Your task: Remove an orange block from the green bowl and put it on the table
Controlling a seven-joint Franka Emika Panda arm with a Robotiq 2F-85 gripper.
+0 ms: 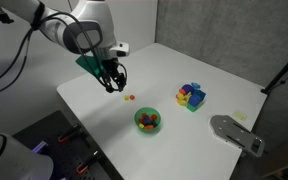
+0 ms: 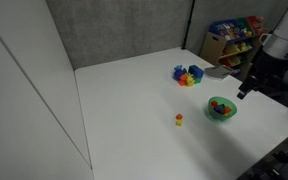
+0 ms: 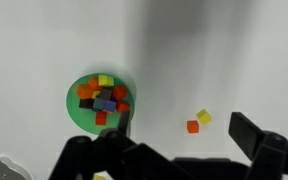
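Observation:
The green bowl (image 3: 72,100) holds several coloured blocks, some of them orange, and shows in both exterior views (image 1: 139,125) (image 2: 212,104). One tiny orange block (image 3: 193,127) lies on the white table (image 3: 44,40) beside a yellow block (image 3: 204,117), apart from the bowl. The pair shows small in both exterior views (image 1: 129,98) (image 2: 179,120). My gripper (image 3: 184,140) is open and empty, above the table with the orange block between its fingers' line of sight. It hangs above the loose blocks in an exterior view (image 1: 112,84) and next to the bowl in an exterior view (image 2: 246,88).
A multicoloured block cluster with a blue piece (image 1: 191,96) (image 2: 188,75) sits farther along the table. A grey device (image 1: 234,132) rests at a table corner. A shelf of colourful items (image 2: 234,35) stands behind the table. A white panel (image 2: 24,100) borders one side.

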